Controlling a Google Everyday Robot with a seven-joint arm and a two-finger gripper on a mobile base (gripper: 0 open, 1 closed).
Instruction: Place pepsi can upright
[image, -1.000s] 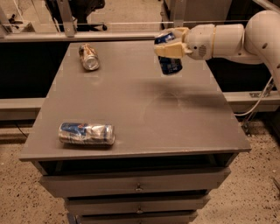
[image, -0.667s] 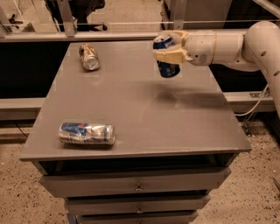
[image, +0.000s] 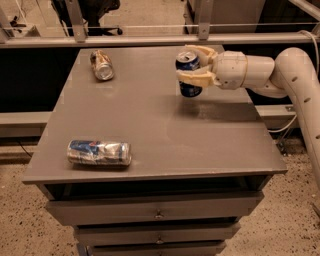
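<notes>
My gripper (image: 189, 64) reaches in from the right over the far right part of the grey table (image: 155, 127). Its cream fingers (image: 192, 76) are shut on the pepsi can (image: 189, 88), a dark blue can with a silver top. The can stands nearly upright in the grip. It hangs a little above the table top, with its shadow below and to the right.
A dented blue-and-silver can (image: 99, 152) lies on its side near the front left edge. A brown-orange and silver can (image: 102, 64) lies at the far left. Drawers (image: 157, 212) are below the front edge. A rail (image: 150, 40) runs behind the table.
My gripper has moved down a little with the pepsi can, which now stands closer to upright. The two other cans have not moved.
</notes>
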